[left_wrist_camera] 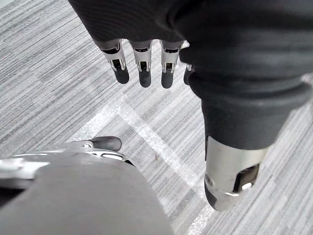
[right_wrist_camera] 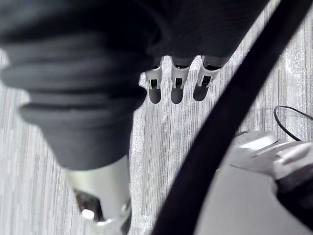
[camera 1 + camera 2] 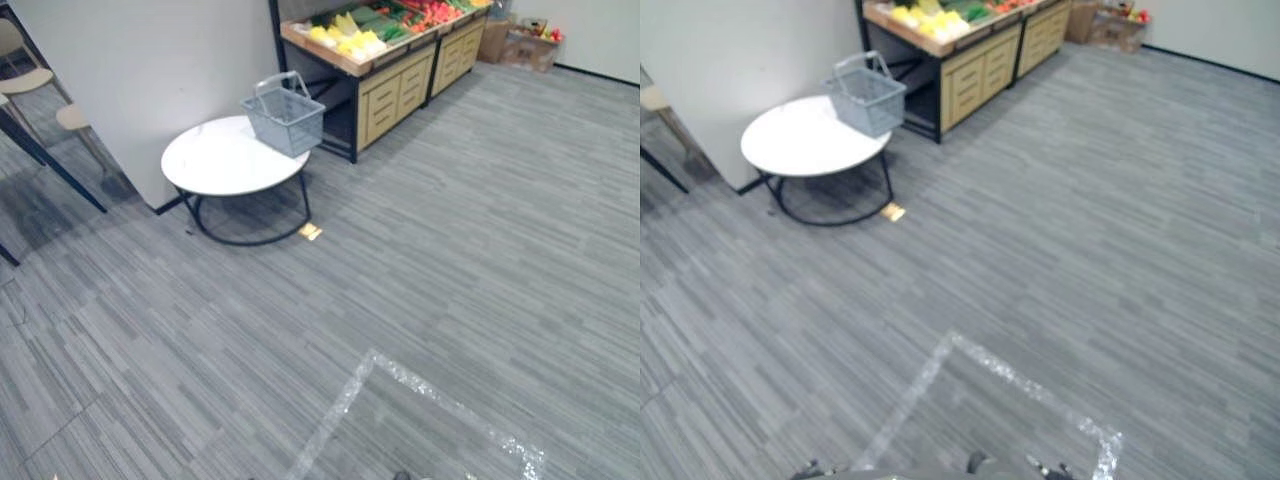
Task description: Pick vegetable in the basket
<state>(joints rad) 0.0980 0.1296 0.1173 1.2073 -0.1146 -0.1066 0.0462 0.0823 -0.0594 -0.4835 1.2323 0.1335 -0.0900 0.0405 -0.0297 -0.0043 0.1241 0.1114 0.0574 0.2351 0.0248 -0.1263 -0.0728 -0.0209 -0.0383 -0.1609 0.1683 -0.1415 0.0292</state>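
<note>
Left hand (image 1: 143,62) hung over the grey striped floor (image 3: 480,250) with its fingers straight and slack and its thumb (image 1: 229,182) held apart, nothing in its grasp. In its wrist view, a strip of pale tape (image 1: 146,132) on the floor ran past the fingertips. The right hand (image 2: 177,82) hung the same way on the other side, fingers loose and extended over the floor, thumb apart, also released and empty. From the head views both hands were well apart from the task's things. Pale tape marked out a corner of a square on the floor close to the robot, and the bare floor stretched from there to a round white table (image 3: 215,165) on a dark ring base. The grey basket (image 3: 285,120) stood upright on the table's far right edge, the side nearest the produce stand, with its handle raised. A small yellow scrap (image 3: 310,232) lay on the floor just beside the table's base. Beyond the basket stood the stand (image 3: 345,62), a dark frame with wooden drawers (image 3: 395,95) below, and the vegetables (image 3: 372,25) lay along its top: yellow ones at the near end, green ones next, red ones farther along. Cardboard boxes (image 3: 525,45) sat on the floor at the stand's far end. A white wall (image 3: 150,60) rose behind the table, and a pale chair (image 3: 30,75) stood to its left.
</note>
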